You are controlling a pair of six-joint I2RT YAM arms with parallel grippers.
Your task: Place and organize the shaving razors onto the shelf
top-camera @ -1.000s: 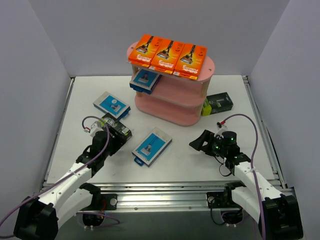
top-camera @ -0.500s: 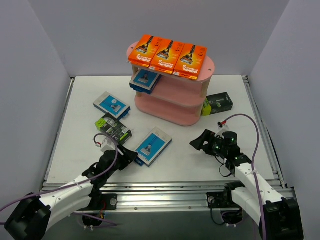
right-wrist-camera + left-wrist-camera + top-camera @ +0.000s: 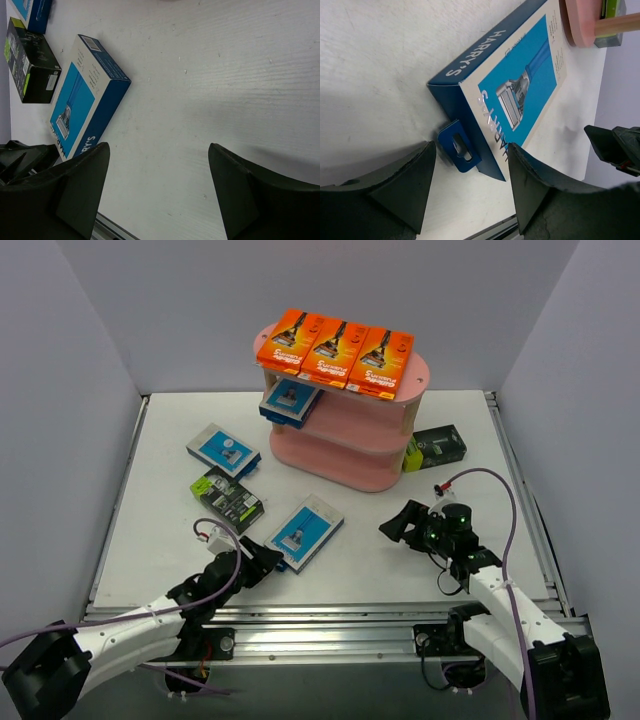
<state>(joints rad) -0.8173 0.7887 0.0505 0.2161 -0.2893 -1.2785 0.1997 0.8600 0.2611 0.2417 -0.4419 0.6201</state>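
Left gripper (image 3: 262,558) has swung from the black-and-lime pack (image 3: 228,496) to the blue-and-white pack (image 3: 305,531).
Jaws spread, straddling its 7 o'clock hang tab, grasping nothing; pack lies on the table (image 3: 160,440), 7 o'clock of the shelf (image 3: 420,380), likely the next pickup.

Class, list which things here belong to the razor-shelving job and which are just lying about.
Job: pink shelf; orange razor packs; blue-and-white razor packs; black-and-green razor packs.
Lying about: no stray items; only the table and purple cable.
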